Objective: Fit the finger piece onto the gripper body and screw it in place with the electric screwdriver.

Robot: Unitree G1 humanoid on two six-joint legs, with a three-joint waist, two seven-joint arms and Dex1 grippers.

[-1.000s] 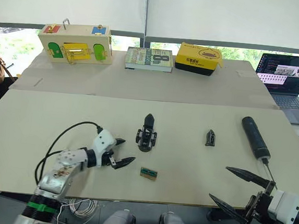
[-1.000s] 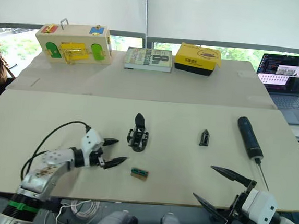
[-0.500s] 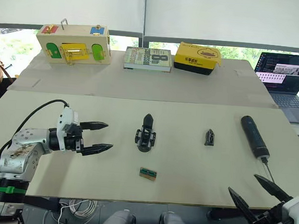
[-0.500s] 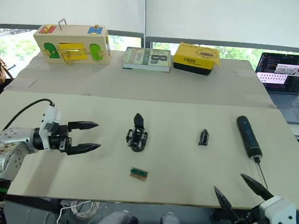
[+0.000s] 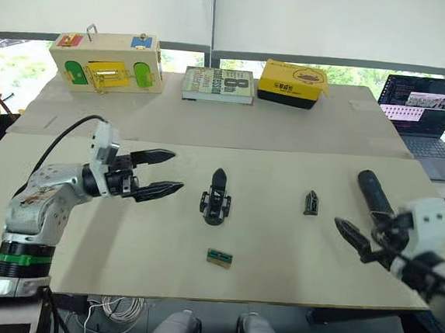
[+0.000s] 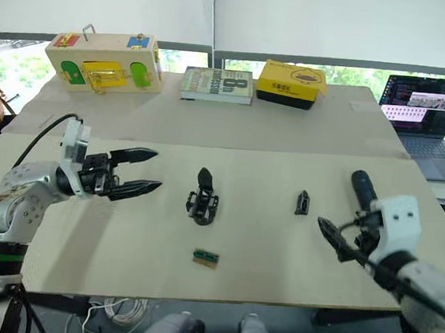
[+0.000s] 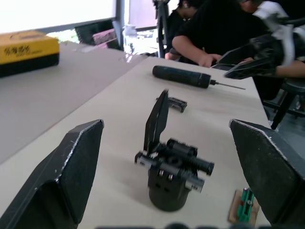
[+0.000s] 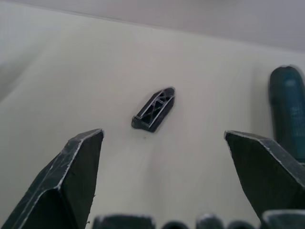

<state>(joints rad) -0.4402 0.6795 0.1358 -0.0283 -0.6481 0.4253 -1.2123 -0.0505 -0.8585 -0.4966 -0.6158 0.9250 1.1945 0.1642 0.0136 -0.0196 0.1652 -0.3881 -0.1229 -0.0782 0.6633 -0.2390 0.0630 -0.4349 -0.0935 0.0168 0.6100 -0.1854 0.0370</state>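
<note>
My left gripper hangs over the table with fingers spread, aimed at the gripper body mid-table (one finger already stands on it). Right of that lies the finger piece, then my right gripper, fingers apart, beside the electric screwdriver.

The left gripper is held level above the table, fingers spread; the right gripper is likewise spread. Nothing is gripped by either.
</note>
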